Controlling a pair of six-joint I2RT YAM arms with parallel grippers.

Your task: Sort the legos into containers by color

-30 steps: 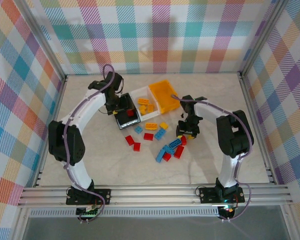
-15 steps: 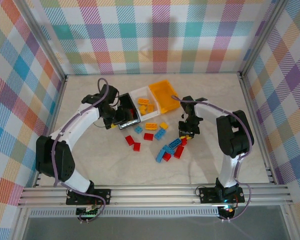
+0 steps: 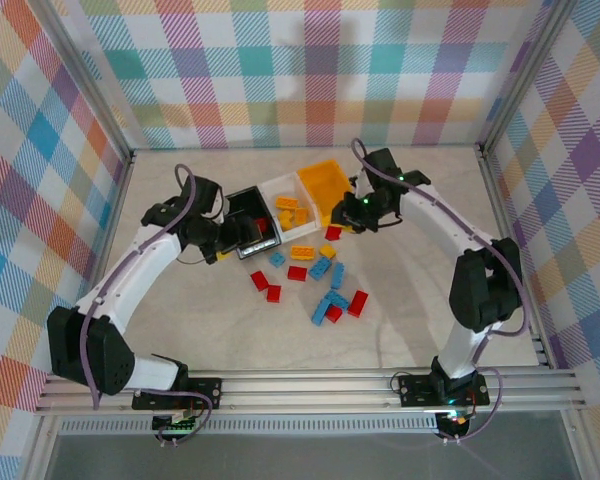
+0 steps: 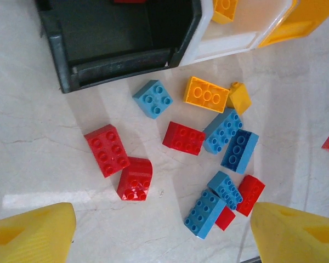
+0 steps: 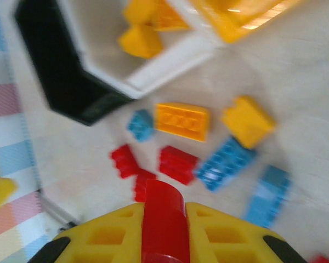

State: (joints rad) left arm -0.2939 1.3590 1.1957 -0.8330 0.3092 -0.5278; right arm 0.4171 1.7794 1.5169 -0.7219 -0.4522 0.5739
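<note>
A pale marbled worktop (image 3: pixel 420 300) carries everything, with plaid walls (image 3: pixel 310 70) around it. The left arm (image 3: pixel 140 262) and the right arm (image 3: pixel 450 225) both reach in toward the white plastic bin (image 3: pixel 280 186), the middle one of three small open-topped bins joined in a row. The black plastic bin (image 3: pixel 242 200) touches its left side and the yellow-orange plastic bin (image 3: pixel 325 185) touches its right side.

The left gripper (image 4: pixel 162 233) hangs over the worktop to the left of the white bin and nearer the arm bases, close to the black bin. Its yellow fingers (image 4: pixel 33 233) stand wide apart with nothing between them. The right gripper (image 3: pixel 345 215) is just right of the white bin, and its jaws are clamped on a red rounded-top brick (image 5: pixel 163 211).

Yellow-orange bricks (image 3: pixel 288 210) lie inside the white bin, and a red brick (image 3: pixel 263 228) lies in the black bin. The loose legos (image 3: pixel 325 285) are scattered on the worktop on the near side of the white bin. A flat yellow-orange brick (image 4: pixel 206 94) lies closest to it, next to a small yellow-orange wedge (image 4: pixel 238 97). A light blue square brick (image 4: pixel 153 98) lies near, with red and blue bricks farther out.
</note>
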